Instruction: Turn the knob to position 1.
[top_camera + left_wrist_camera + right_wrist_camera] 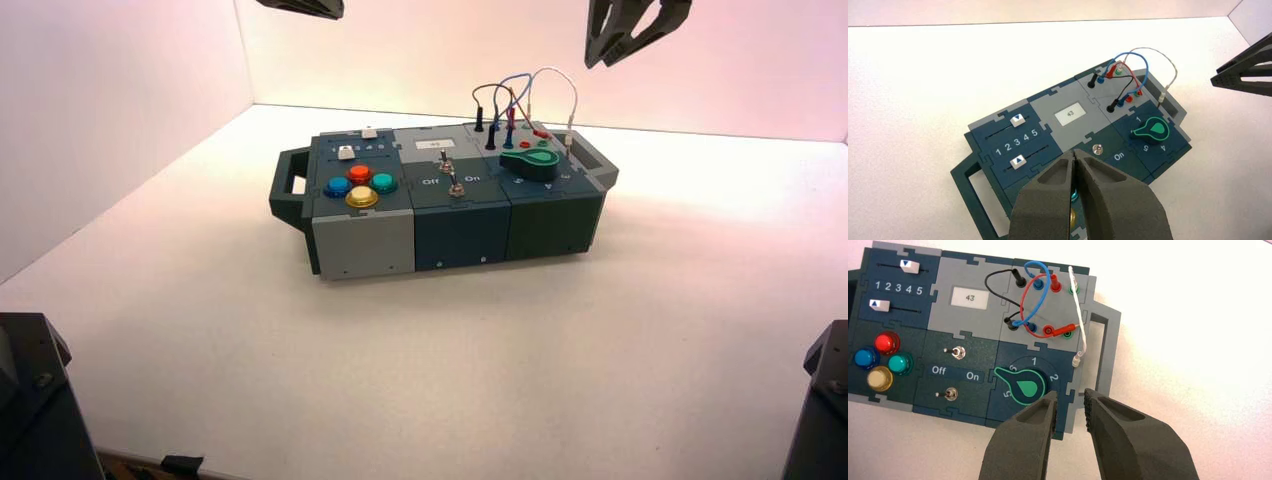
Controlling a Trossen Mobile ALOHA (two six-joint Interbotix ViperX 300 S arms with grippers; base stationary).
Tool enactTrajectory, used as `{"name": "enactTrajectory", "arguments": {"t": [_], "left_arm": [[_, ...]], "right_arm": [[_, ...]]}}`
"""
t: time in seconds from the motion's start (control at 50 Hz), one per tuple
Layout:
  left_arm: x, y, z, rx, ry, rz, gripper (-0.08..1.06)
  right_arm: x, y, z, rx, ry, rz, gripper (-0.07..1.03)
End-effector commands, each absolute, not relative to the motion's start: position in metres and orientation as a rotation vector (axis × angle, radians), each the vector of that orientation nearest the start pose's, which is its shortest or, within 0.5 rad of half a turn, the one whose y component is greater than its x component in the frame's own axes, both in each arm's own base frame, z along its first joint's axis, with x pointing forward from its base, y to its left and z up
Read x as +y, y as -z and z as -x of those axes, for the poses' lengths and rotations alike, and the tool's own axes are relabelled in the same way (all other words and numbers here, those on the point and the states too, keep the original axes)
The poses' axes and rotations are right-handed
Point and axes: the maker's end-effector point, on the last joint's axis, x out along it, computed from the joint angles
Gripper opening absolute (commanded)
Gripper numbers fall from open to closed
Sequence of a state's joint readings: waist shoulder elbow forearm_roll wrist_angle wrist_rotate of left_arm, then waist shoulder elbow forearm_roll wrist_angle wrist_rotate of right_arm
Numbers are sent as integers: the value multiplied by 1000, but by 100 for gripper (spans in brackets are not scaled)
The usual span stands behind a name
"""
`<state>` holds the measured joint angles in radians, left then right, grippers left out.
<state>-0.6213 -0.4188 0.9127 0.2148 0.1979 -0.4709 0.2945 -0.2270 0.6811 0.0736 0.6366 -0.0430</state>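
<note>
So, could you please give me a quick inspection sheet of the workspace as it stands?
Surface: white table, the box on it.
Job's things: knob, pointed end between the 5 and 1 marks, not at 1.
Clutter: nothing seen.
Grippers: right gripper open, above the box near the knob; left gripper shut, above the box's button end.
Cables: blue, red, black and white wires plugged into sockets beside the knob, the red and white ones at one end only.
Surroundings: plain white walls.

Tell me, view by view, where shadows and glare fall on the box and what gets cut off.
High view: the box casts a soft shadow toward the camera; both arms are cropped at the top edge. Left wrist view: the shut left gripper hides the buttons. Right wrist view: highlights gleam on the red button; the open right gripper hangs beside the knob.
</note>
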Motion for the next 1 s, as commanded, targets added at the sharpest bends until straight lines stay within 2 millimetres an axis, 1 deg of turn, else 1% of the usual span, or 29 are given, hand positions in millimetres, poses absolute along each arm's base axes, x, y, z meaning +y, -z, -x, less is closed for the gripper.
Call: {"name": "enactTrajectory", "arguments": {"t": [0.02, 0.44, 0.54, 0.72, 0.8, 0.9, 1.0], "left_arm": [[-190, -184, -282, 686, 466, 37, -2], [-190, -185, -283, 684, 466, 37, -2], [-189, -185, -283, 685, 464, 39, -2], [-190, -185, -283, 686, 464, 37, -2], [-190, -185, -283, 680, 467, 38, -2], [-190, -187, -283, 676, 468, 41, -2], [-190, -188, -283, 672, 469, 43, -2]], "right_arm": [[109, -155, -328, 1056, -300, 117, 32], [114, -158, -326, 1051, -316, 124, 32], [124, -157, -320, 1057, -345, 142, 30], [153, -155, -307, 1066, -428, 195, 20], [160, -152, -303, 1073, -445, 200, 15], [164, -150, -300, 1083, -450, 188, 8], [165, -147, -297, 1096, -451, 170, 4]]}}
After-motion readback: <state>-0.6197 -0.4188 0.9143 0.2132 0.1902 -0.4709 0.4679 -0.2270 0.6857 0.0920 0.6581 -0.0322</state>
